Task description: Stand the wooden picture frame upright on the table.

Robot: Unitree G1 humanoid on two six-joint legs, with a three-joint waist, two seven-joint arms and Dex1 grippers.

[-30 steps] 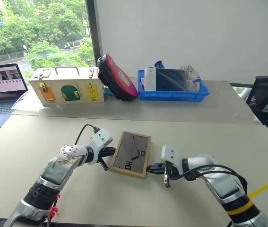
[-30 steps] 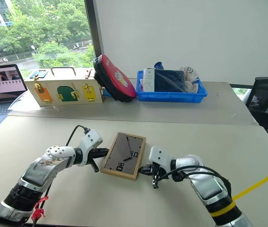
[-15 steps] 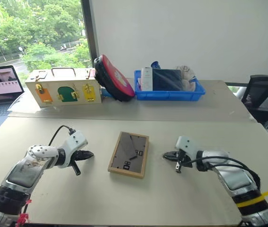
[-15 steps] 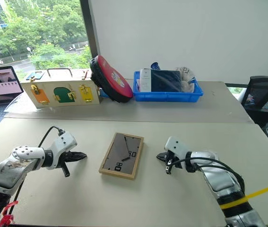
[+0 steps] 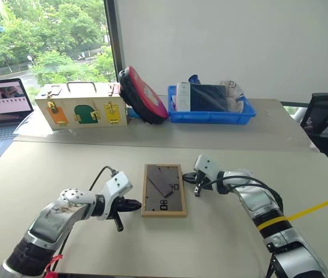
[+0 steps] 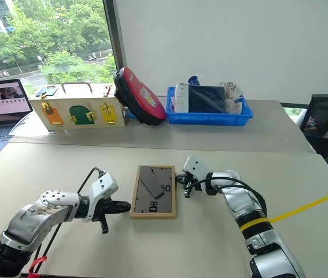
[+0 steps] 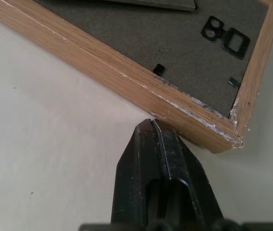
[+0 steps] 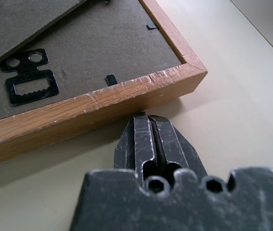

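One wooden picture frame (image 5: 164, 190) is lying flat, dark back up, in the middle of the bench (image 5: 221, 243). Both claws are sitting clenched with nothing in them: the left claw (image 5: 133, 204) is pointing at the frame's near-left corner, and the right claw (image 5: 190, 178) is nosing right up against its far-right edge, tips just about touching the wood.
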